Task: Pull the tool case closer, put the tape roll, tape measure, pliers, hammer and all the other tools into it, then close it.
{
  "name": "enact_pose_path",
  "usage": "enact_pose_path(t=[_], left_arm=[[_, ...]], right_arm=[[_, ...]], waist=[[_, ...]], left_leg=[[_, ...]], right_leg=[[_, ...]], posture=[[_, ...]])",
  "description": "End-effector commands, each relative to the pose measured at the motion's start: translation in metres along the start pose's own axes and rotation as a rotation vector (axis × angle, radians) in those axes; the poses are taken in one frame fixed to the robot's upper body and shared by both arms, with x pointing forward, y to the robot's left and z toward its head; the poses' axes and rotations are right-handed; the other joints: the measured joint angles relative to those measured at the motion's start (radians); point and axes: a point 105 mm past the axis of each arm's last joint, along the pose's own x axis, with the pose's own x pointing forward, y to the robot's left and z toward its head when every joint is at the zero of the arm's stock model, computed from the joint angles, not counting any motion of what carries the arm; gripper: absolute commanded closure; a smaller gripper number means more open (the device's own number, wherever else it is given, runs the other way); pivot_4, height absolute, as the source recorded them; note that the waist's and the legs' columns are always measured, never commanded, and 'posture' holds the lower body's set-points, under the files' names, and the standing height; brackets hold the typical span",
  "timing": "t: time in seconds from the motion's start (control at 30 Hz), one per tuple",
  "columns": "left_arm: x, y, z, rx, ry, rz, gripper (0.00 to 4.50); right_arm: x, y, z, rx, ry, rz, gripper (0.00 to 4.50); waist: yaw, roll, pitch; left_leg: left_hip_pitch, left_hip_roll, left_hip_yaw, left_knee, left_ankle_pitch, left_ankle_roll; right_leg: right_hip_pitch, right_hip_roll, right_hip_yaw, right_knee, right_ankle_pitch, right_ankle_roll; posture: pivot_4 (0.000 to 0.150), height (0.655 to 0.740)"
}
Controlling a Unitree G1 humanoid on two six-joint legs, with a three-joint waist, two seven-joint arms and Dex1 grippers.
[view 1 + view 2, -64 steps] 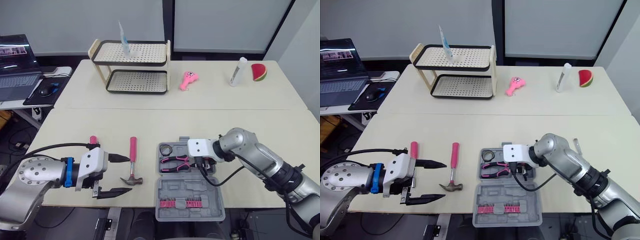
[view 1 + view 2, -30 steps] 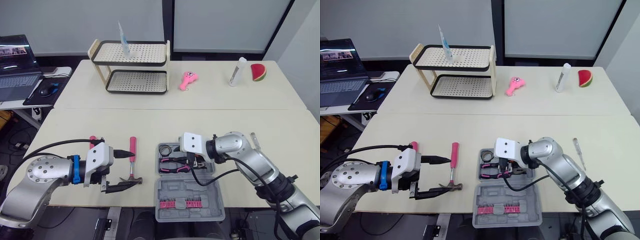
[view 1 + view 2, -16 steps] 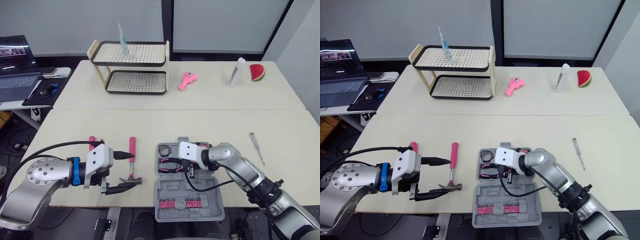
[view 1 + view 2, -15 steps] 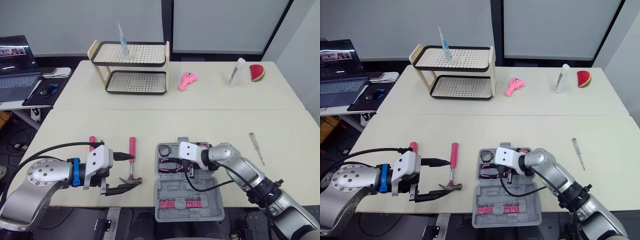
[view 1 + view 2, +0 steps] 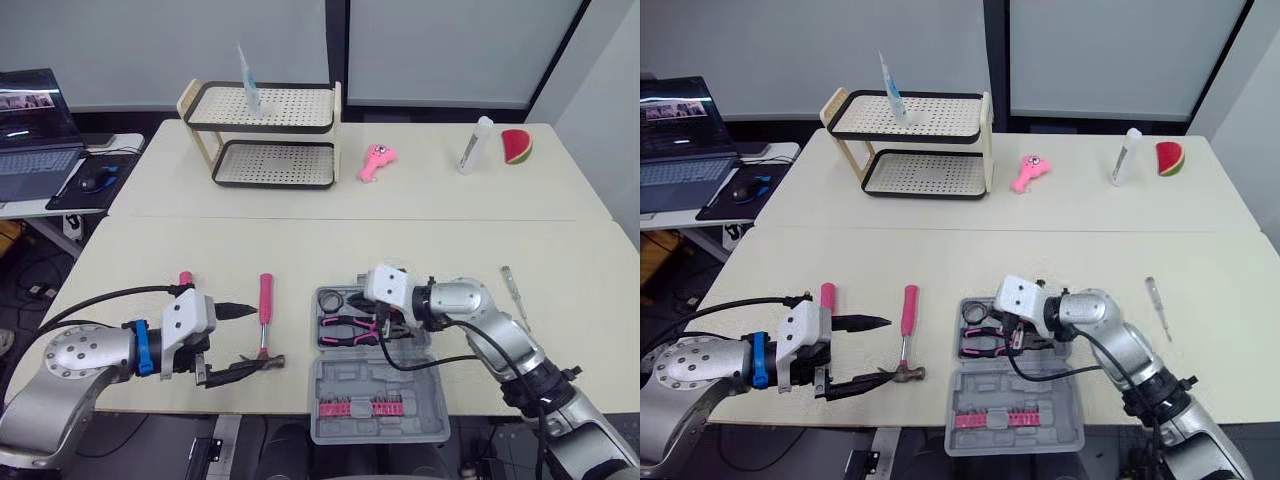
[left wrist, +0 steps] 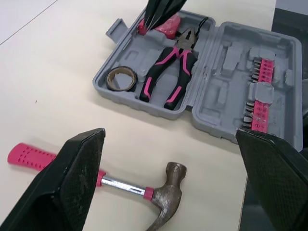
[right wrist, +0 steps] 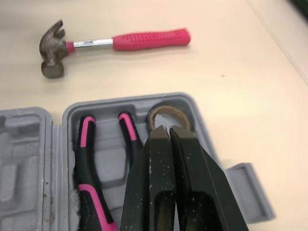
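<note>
Left wrist view: left gripper (image 5: 260,338) spread wide, empty, flanking the hammer (image 6: 122,185)
The hammer lies flat on the table (image 5: 300,250) with its head between the two wide-set fingers, just left of the open tool case (image 5: 345,385). The right gripper (image 7: 168,132) has its fingers pressed together with nothing between them, tips over the case's far half. The tape roll (image 6: 120,79) and the pliers (image 6: 168,72) lie in that half; a row of pink bits (image 6: 257,103) sits in the near half. A screwdriver (image 5: 510,290) lies on the table, well right of the case
</note>
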Motion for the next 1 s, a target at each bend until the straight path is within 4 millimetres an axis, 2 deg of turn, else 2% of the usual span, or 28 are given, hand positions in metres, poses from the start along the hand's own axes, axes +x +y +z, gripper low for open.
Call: enact_pose_path(t=[0.03,0.2,0.33,0.43,0.47,0.5,0.57,0.8,0.9,1.0], left_arm=[[-0.016,0.011,-0.005,0.000,0.028,0.094,0.00],[-0.035,0.010,-0.027,-0.029,0.083,0.147,0.00],[-0.042,0.001,-0.044,-0.048,0.118,0.145,0.00],[-0.039,-0.005,-0.050,-0.033,0.124,0.126,0.00],[-0.035,-0.007,-0.051,-0.032,0.122,0.109,0.38],[-0.030,-0.010,-0.051,-0.023,0.120,0.091,0.54],[-0.019,-0.015,-0.050,-0.005,0.120,0.052,1.12],[0.030,-0.023,-0.046,0.060,0.142,-0.062,3.37],[0.046,-0.024,-0.045,0.078,0.158,-0.086,4.34],[0.064,-0.027,-0.040,0.097,0.163,-0.113,4.48]], right_arm=[[-0.040,-0.005,0.015,-0.046,-0.075,-0.050,4.50],[-0.096,0.011,-0.008,-0.007,0.011,-0.034,4.50],[-0.133,0.015,-0.044,-0.016,0.166,-0.035,4.50],[-0.149,0.014,-0.059,-0.011,0.227,-0.044,4.50],[-0.153,0.014,-0.065,-0.001,0.260,-0.044,4.50],[-0.156,0.016,-0.071,0.007,0.288,-0.033,4.50],[-0.156,0.020,-0.077,0.008,0.310,-0.002,4.50],[-0.139,0.023,-0.096,-0.022,0.380,0.038,4.50],[-0.132,0.023,-0.098,-0.033,0.388,0.054,4.50],[-0.123,0.022,-0.099,-0.046,0.392,0.062,4.50]], waist=[[0.001,0.000,0.000],[0.002,0.000,0.000],[0.001,0.000,0.000],[0.001,-0.001,0.000],[0.001,-0.001,0.000],[0.001,-0.001,0.000],[0.002,-0.001,0.000],[0.002,-0.001,0.000],[0.002,-0.001,0.000],[0.002,-0.001,0.000]], left_leg=[[0.000,0.000,0.000,0.000,0.000,0.000],[0.000,0.000,0.000,0.000,0.000,0.000],[0.003,0.001,0.000,-0.001,0.000,0.000],[0.004,0.000,0.001,-0.001,0.000,0.000],[0.004,0.000,0.001,-0.001,0.000,0.000],[0.004,0.001,0.000,-0.001,0.000,0.000],[0.006,0.001,0.000,-0.001,0.000,0.000],[0.006,-0.001,0.000,-0.001,0.000,0.000],[0.005,-0.001,0.000,0.000,0.000,0.000],[0.005,-0.001,0.000,0.000,0.000,0.000]], right_leg=[[0.000,0.000,0.000,0.000,0.000,0.000],[0.002,-0.001,0.000,-0.001,0.000,0.000],[0.006,-0.001,0.000,-0.002,0.000,0.000],[0.008,-0.001,0.000,-0.004,0.000,0.000],[0.008,-0.001,0.000,-0.004,0.000,0.000],[0.009,-0.001,0.001,-0.004,0.000,0.000],[0.011,-0.001,0.001,-0.006,0.000,0.000],[0.013,0.001,0.001,-0.007,0.000,0.000],[0.012,0.001,0.000,-0.007,0.000,0.000],[0.012,0.002,0.000,-0.007,0.000,0.000]], posture=[[0.150,0.7290],[0.150,0.7290],[0.150,0.7290],[0.150,0.7290],[0.150,0.7290],[0.150,0.7290],[0.150,0.7290],[0.150,0.7290],[0.150,0.7290],[0.150,0.7290]])
